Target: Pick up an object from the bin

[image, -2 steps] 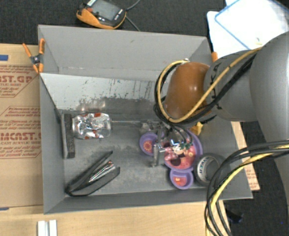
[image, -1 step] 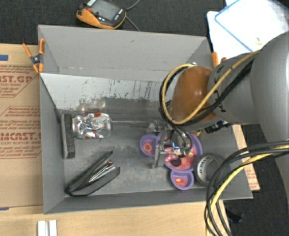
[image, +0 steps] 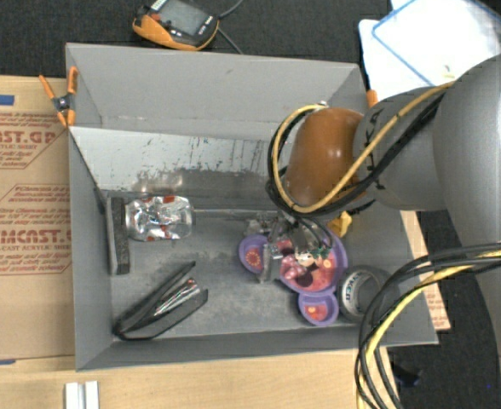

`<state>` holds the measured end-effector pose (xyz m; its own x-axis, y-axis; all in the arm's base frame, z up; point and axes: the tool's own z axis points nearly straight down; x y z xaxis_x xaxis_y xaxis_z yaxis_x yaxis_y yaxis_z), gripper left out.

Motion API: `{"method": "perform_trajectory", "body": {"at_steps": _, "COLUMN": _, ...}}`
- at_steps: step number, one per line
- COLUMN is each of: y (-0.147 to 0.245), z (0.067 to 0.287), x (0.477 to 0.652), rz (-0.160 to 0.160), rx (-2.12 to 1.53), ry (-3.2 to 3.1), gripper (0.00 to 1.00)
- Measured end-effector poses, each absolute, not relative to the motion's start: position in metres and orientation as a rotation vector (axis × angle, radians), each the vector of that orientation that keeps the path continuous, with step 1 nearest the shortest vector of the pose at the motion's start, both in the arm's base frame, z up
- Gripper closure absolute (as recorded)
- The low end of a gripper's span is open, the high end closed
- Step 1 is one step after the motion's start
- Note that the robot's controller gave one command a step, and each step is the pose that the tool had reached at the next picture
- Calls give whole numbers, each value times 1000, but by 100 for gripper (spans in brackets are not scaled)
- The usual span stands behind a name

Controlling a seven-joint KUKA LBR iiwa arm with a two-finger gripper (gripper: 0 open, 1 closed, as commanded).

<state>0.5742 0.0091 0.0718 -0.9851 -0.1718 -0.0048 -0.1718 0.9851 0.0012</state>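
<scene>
The bin [image: 216, 83] stands with its near edge on a pale wooden tabletop [image: 233, 382], and beyond its far wall the surface is dark. Out there lies a small orange-and-black device [image: 175, 22] with a thin cable running off it. The bin itself is grey metal with sloping walls, and its back wall is scuffed and streaked.

On the floor of the bin, to the left, a crumpled silver wrapper [image: 158, 218] with red marks lies near the back. Just beside it a dark flat bar [image: 117, 237] runs along the left wall. Nearer the front left, a long black hinged tool [image: 161, 303] with shiny metal inside lies slantwise. Well apart from these, at the right, sits a purple plastic toy [image: 252, 256] with rounded lobes and pink and red parts on top. A round silver-rimmed roll [image: 357, 292] lies just beside the toy on its right. A small yellow piece [image: 342, 224] shows at the right wall, under the arm.

The big grey arm [image: 455, 135] comes in from the right, trailing yellow and black cables, with a brown-orange cover [image: 323, 156] at its wrist. The gripper [image: 272, 250] is down right over the purple toy, at the toy's left part. Whether it is open or closed on anything, I cannot tell from here.
</scene>
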Motion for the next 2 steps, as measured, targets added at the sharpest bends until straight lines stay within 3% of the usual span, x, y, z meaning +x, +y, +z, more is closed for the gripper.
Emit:
{"method": "perform_trajectory", "body": {"at_steps": 1, "y": 9, "z": 72, "x": 574, "rz": 2, "rx": -271, "ry": 3125, "gripper": 100}}
{"method": "perform_trajectory", "body": {"at_steps": 2, "y": 9, "z": 100, "x": 571, "rz": 3, "rx": -273, "ry": 3136, "gripper": 100}}
